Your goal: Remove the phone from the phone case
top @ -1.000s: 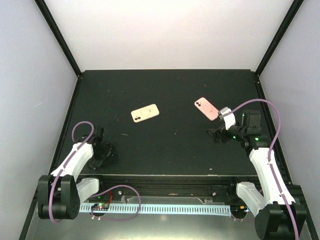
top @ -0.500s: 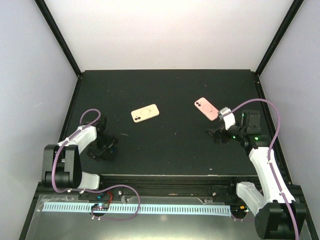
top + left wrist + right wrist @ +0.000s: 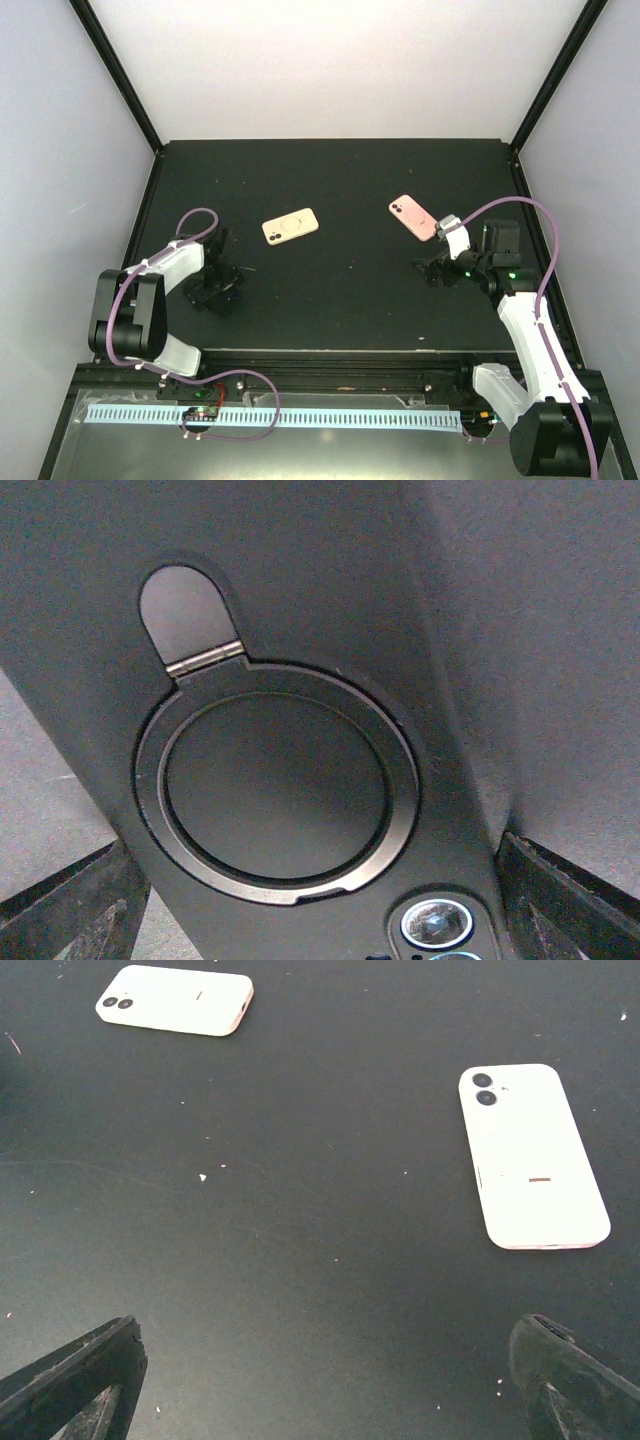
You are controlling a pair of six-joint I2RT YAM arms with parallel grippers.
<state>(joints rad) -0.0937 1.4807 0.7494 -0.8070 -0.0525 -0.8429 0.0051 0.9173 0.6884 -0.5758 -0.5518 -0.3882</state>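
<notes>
Your left gripper point(image 3: 318, 892) is hanging low over the black case point(image 3: 300, 570) at the left of the table point(image 3: 340, 180). Its jaws are standing wide open, one fingertip on each side of the case. The case is lying back up, and the phone point(image 3: 432, 925) is showing only a camera lens through the cutout. The matte shell is probably soft and grippy, while the phone inside is stiff, smooth and breakable, so you are better off pinning the long edges and peeling at a corner. The hinged ring point(image 3: 280, 680) is likely to flip, so avoid pulling on it. Further right, a cream phone point(image 3: 290, 226) and a pink phone point(image 3: 413, 217) are lying well apart. Your right gripper point(image 3: 320, 1375) is hovering near the pink one, jaws spread and holding nothing.
</notes>
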